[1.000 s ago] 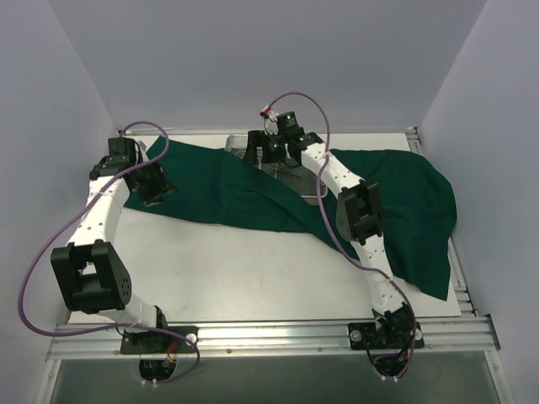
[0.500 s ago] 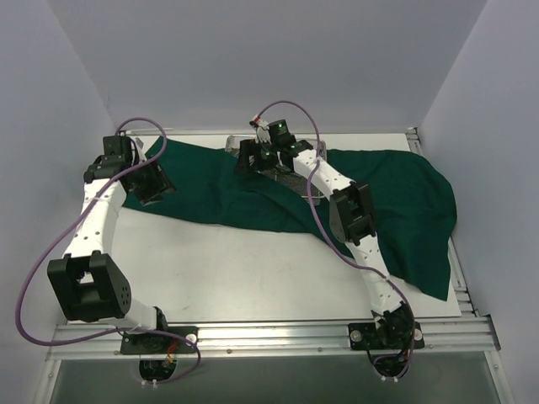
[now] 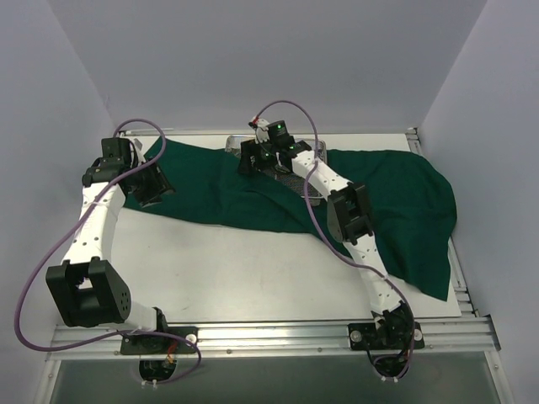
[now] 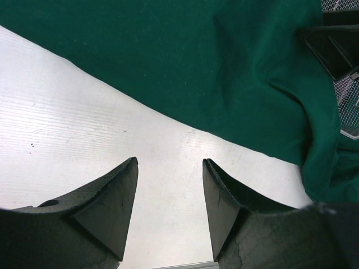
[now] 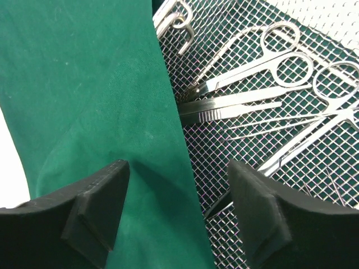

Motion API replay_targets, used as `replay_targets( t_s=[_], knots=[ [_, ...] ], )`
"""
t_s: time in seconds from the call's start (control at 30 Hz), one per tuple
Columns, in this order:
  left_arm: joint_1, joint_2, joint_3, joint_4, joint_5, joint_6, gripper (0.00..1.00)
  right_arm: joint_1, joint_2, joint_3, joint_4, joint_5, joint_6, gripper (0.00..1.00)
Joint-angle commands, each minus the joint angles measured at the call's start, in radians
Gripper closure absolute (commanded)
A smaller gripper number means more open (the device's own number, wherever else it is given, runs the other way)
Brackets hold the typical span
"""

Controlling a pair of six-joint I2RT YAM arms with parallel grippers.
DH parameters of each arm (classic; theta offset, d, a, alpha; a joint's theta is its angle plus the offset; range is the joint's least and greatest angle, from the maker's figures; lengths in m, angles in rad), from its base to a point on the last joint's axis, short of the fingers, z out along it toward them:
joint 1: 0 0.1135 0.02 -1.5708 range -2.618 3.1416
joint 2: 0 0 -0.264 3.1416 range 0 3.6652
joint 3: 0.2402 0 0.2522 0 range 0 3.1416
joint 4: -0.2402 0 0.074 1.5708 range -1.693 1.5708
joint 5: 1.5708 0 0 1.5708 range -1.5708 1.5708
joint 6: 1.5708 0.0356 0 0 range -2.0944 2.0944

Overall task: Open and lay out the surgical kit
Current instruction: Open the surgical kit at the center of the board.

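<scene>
right gripper (image 5: 176, 174) — slid left this past second, now wide open, empty, straddling the cloth (image 5: 84, 84) edge lapping the tray (image 5: 224, 162) | left gripper (image 4: 170, 168) — open, empty, above table (image 4: 84, 129) beside cloth | tray sits far-middle, scissors (image 5: 263, 64) showing; flap-pull probably next

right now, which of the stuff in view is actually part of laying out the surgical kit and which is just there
Part of the job:
- green drape
- wire-mesh tray
- scissors and tweezers in the tray
- right gripper, open over the drape's edge
- left gripper, open over the table

Just there:
- purple cables
- aluminium rail
</scene>
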Motion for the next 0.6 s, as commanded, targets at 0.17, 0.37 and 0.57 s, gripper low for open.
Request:
replay_targets(
  t_s=[0.17, 0.37, 0.57],
  knots=[
    [0.000, -0.034, 0.014, 0.005, -0.014, 0.004, 0.42, 0.032, -0.003, -0.004, 0.055, -0.150, -0.011, 0.55],
    [0.000, -0.028, 0.083, -0.080, -0.176, -0.057, 0.45, 0.066, -0.055, 0.036, 0.019, -0.091, 0.000, 1.00],
    [0.056, -0.079, 0.120, -0.125, -0.359, -0.134, 0.45, 0.151, -0.200, 0.031, -0.015, 0.015, 0.056, 1.00]
  ],
)
